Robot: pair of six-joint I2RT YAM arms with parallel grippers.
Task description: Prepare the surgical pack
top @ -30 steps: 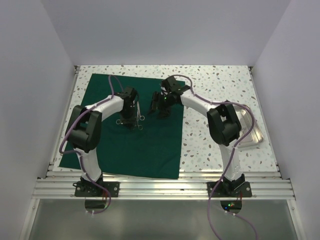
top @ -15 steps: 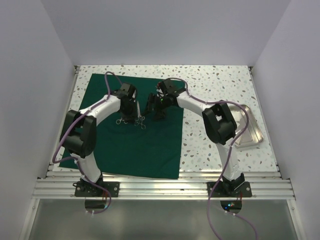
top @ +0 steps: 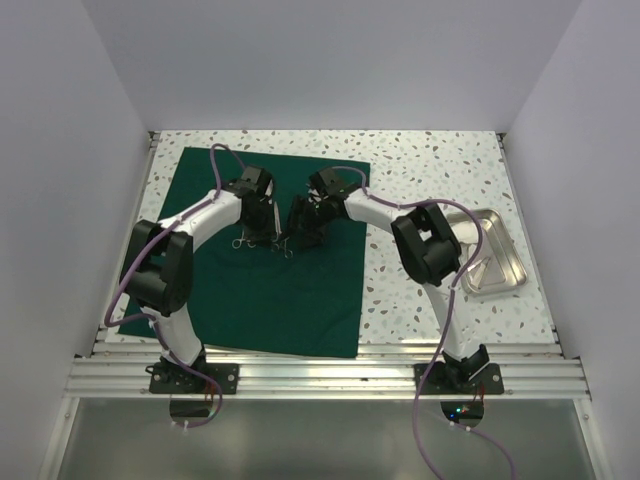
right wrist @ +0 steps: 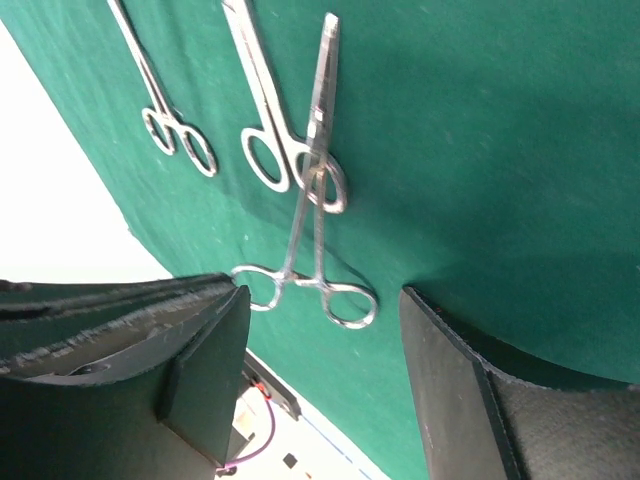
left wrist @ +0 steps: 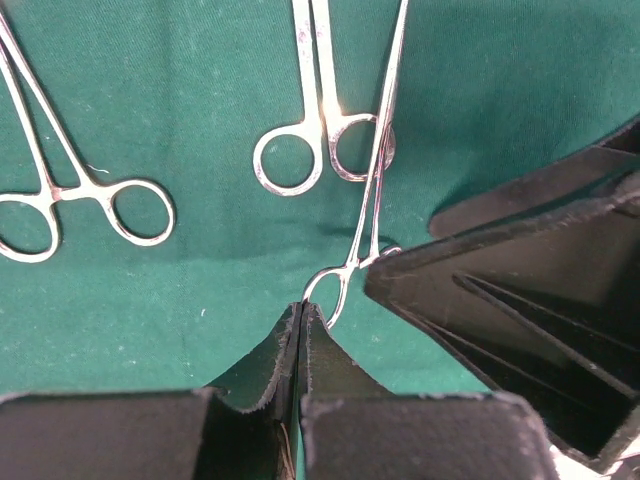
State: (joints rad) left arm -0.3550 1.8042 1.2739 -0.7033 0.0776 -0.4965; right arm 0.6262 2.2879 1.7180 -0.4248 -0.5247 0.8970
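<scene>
- Surgical pack (top: 290, 290): a dark green cloth, spread flat as a broad sheet on the left and centre of the speckled tabletop (top: 430, 160). Its near edge lies close to the arm bases. It is unfolded.
- Instruments: three steel ring-handled forceps lie on the cloth in its far half, around the left hand.
- Outer forceps (left wrist: 60, 188): lies apart from the other two, at the left of the left wrist view.
- Centre forceps (left wrist: 313, 70): lies flat, rings toward the left hand's camera.
- Slanted forceps (left wrist: 370, 185): lies at an angle across one ring of the centre forceps, touching it.
- Left hand (left wrist: 300, 315): closed, fingers pressed together, tip low over the cloth. The tip sits just beside one ring of the slanted forceps. Whether it touches or pinches that ring cannot be told.
- Right hand (right wrist: 322, 300): open, fingers spread wide and holding nothing. In the right wrist view the ring handles of the slanted forceps lie between the two fingers, touching neither.
- The two hands are close together; a finger of the right hand fills the right side of the left wrist view, its edge just beside the slanted forceps' other ring.
- Steel tray (top: 500, 265): sits on the bare tabletop at the right, well apart from the cloth, partly hidden by the right arm.
</scene>
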